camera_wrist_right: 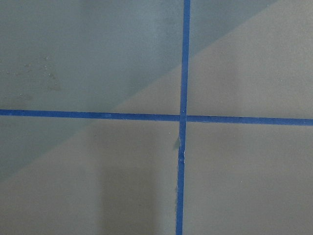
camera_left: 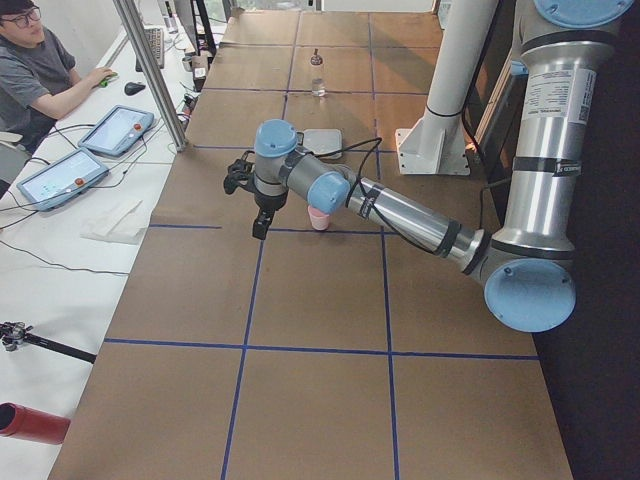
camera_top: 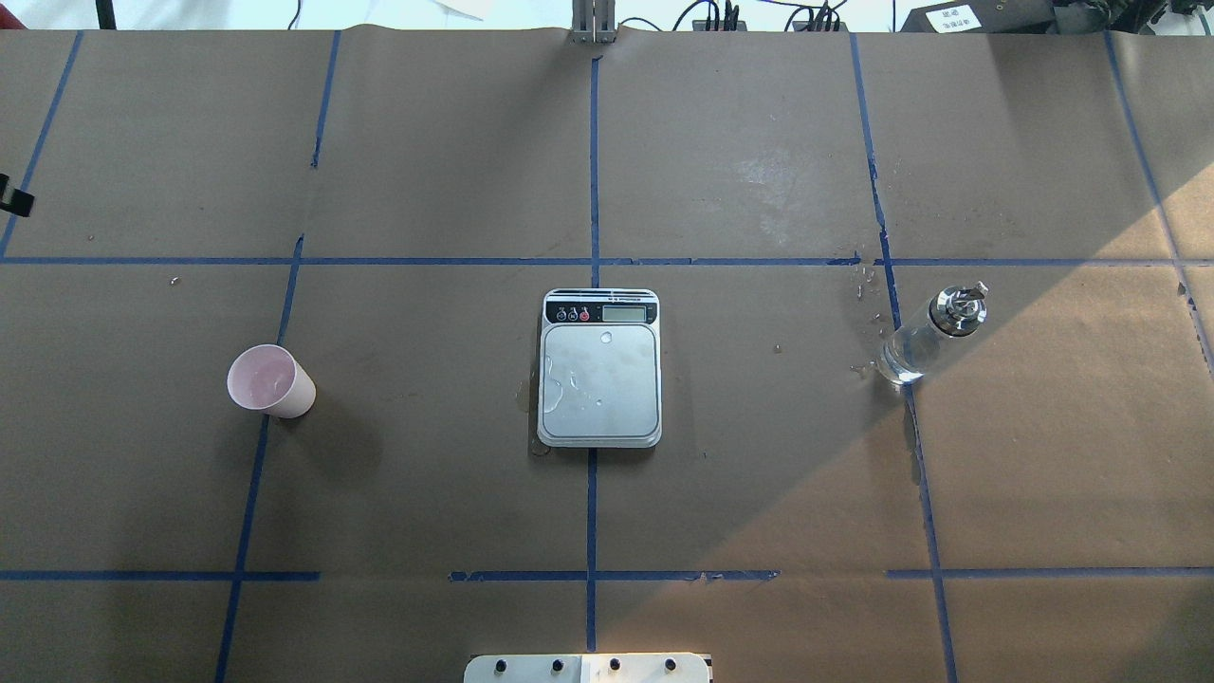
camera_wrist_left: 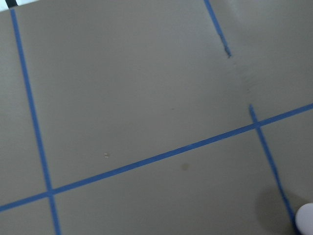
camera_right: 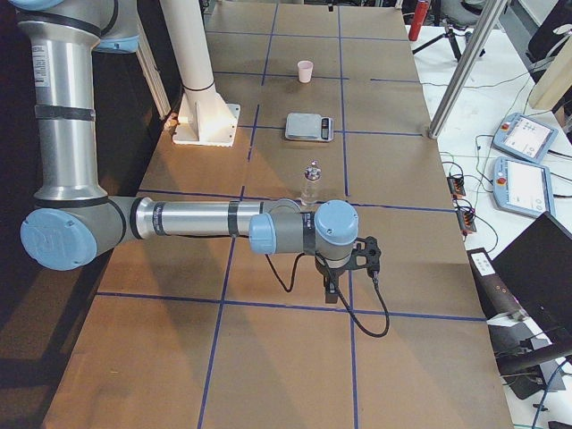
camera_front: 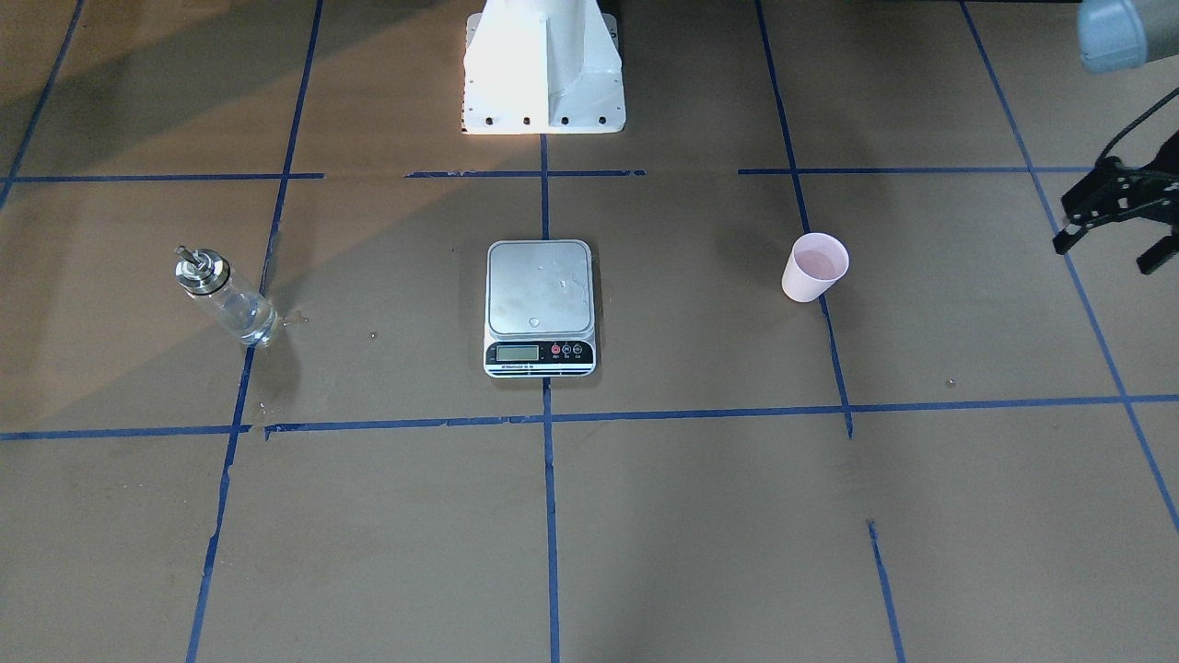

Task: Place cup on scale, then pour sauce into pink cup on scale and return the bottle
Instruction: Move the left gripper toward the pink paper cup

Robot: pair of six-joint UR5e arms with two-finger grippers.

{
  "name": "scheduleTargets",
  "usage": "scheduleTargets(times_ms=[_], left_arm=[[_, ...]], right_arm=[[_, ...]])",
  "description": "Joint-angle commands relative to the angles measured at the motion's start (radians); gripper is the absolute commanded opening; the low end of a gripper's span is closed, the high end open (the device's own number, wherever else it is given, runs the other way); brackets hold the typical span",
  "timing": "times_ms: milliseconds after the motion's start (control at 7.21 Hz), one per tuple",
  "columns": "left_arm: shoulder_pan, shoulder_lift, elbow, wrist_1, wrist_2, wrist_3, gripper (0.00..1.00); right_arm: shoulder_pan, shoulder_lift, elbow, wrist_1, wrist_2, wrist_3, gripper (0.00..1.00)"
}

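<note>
Cup [camera_front: 815, 267] stands upright on table [camera_front: 700, 516], well apart from scale [camera_front: 540, 293]; its platform is bare. Left gripper [camera_front: 1105, 255] hangs near cup w/ fingers spread, holding nothing. Right gripper [camera_right: 333, 288]: open and empty. Best approach: come from above, close softly on cup wall, set it at platform centre.

A: Where is the light strongest?
B: A warm slanting band crosses the tabletop [camera_top: 1043, 474]; glare blows out the white base [camera_front: 543, 64].
A: And sharpness?
B: Fixed views are crisp, only the left wrist view soft. The cup [camera_top: 270, 379] throws a faint shadow and the bottle [camera_top: 925, 341] cap glints
</note>
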Motion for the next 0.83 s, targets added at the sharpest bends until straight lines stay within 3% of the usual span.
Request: scheduleTargets(times_ms=[0,139,416,694], left_arm=[[0.153,0.001,-0.009,-0.073,0.061,-0.346,1.0],[0.245,0.0,-0.001,-0.073,0.078,-0.405,1.0],[0.372,0.0,-0.002,-0.076,0.197,-0.591,1.0],[0.436,-0.005,-0.006,-0.079,0.204,-0.644,1.0]], right_arm=[[0.001,0.001,0.01,0.0,0.0,-0.002,1.0],[-0.001,0.001,0.014,-0.003,0.0,-0.005,1.0],[-0.003,0.011,0.027,0.0,-0.005,-0.008,1.0],[-0.003,0.008,0.027,0.0,-0.009,-0.003,1.0]])
